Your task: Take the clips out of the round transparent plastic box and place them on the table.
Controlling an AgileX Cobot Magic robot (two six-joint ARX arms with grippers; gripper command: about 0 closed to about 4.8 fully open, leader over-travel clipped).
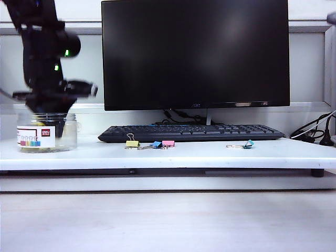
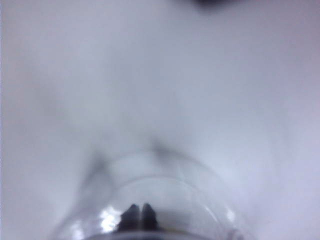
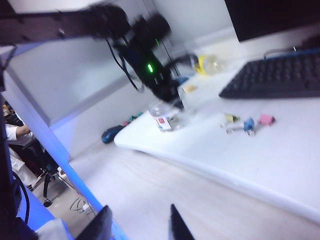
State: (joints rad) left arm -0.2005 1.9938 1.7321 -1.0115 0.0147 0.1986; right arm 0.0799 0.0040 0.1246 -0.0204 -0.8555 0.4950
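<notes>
A dark monitor (image 1: 195, 52) stood behind a black keyboard (image 1: 190, 132). In front of the keyboard lay a blue clip (image 1: 156, 144) touching a pink clip (image 1: 168, 143); a teal clip (image 1: 248, 144) lay well apart. Black cables (image 1: 315, 131) trailed at the far right.

The long flat white table (image 1: 210, 155) carries the round transparent plastic box (image 1: 46, 133) at its left end. The left gripper (image 2: 140, 216) reaches down into that box from above, its fingertips together. Right of the box, before the black keyboard (image 1: 191, 132), lie a pale-yellow binder clip (image 1: 132, 143), then a blue clip (image 1: 156, 144) and a pink clip (image 1: 168, 143) side by side. A teal clip (image 1: 248, 143) lies further right. The black monitor (image 1: 195, 52) stands behind the keyboard. The right gripper (image 3: 137, 225) hangs off the table's front, its fingers apart.
</notes>
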